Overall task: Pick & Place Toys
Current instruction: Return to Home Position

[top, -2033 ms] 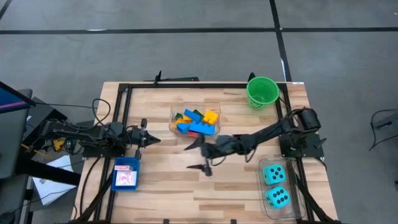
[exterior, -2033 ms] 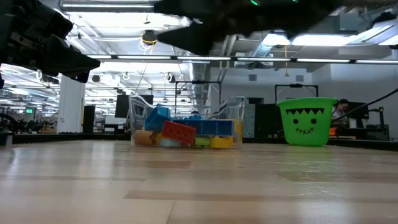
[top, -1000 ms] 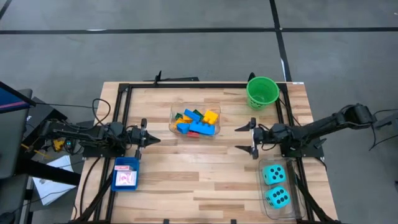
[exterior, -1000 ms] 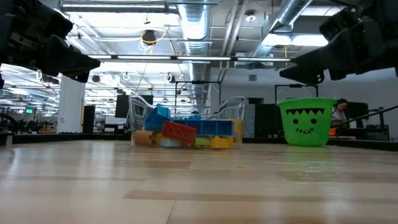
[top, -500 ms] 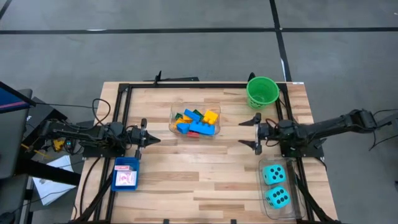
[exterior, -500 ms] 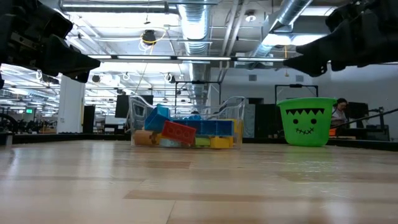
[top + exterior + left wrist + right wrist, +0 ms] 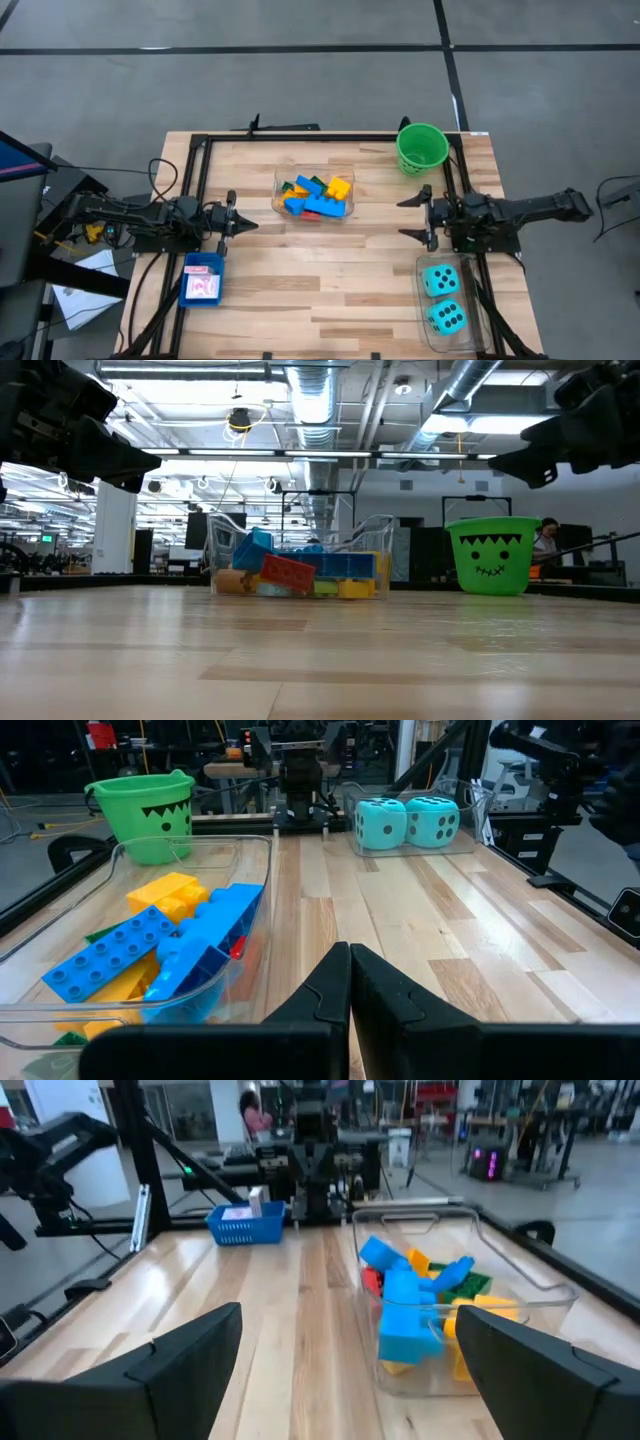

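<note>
Shows the left gripper (image 7: pixel 240 222) at centre left of the overhead frame, fingers pressed together, and the right gripper (image 7: pixel 405 218) at centre right, fingers spread and empty. Places the bricks (image 7: pixel 316 194) in a clear tub (image 7: pixel 277 180) at upper centre, the dice (image 7: pixel 441 296) in a second tub (image 7: pixel 447 343) at lower right, a card (image 7: pixel 203 288) in the blue tray (image 7: pixel 203 262) at lower left.

Across the wooden tabletop (image 7: pixel 320 660) we see a clear tub (image 7: pixel 378 545) of coloured bricks (image 7: pixel 288 572) at the centre, a green bucket (image 7: pixel 492 556) to its right, and the left hand (image 7: pixel 148 460) and right hand (image 7: pixel 518 460) hanging high at either side.
</note>
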Motion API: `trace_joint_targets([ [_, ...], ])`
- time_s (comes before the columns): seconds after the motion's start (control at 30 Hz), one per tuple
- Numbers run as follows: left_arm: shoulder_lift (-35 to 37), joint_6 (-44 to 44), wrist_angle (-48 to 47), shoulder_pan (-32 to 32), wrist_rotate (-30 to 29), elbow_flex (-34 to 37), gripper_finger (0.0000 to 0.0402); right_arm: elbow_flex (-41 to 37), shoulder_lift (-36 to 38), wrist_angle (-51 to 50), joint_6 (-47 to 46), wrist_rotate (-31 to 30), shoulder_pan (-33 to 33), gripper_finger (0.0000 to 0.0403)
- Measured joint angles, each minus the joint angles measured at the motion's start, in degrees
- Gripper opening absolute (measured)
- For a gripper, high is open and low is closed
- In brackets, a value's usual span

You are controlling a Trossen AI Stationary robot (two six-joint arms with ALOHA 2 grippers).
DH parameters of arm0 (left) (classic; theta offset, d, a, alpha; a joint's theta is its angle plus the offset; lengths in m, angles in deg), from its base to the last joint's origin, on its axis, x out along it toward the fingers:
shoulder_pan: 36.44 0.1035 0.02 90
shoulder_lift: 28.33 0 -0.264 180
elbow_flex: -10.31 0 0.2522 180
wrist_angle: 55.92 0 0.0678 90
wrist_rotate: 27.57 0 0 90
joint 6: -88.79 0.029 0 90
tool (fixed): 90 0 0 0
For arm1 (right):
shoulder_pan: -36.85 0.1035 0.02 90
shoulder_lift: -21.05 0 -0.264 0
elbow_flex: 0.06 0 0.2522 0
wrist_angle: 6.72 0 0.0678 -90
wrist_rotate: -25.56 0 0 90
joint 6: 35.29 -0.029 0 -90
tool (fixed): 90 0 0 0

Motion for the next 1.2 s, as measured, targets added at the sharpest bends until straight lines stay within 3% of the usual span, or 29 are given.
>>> trace_joint_targets([
  [0.2,0.00,0.00,0.00,-0.02,0.02,0.01,0.0003,-2.99,9.77,-1.52,2.70,0.37,-0.66,0.0359],
  [0.37,0.02,0.00,0.00,-0.01,0.00,0.00,0.0003,-2.97,11.82,-1.85,2.90,1.75,-0.63,0.0359],
  [0.77,0.02,0.00,0.00,0.00,0.00,0.00,0.0003,-3.06,11.90,-1.75,11.05,1.65,-2.32,0.0359],
  [1.2,0.02,0.00,0.00,-0.02,0.02,0.00,0.0003,-3.10,11.91,-1.57,11.79,1.62,-4.64,0.0359],
])
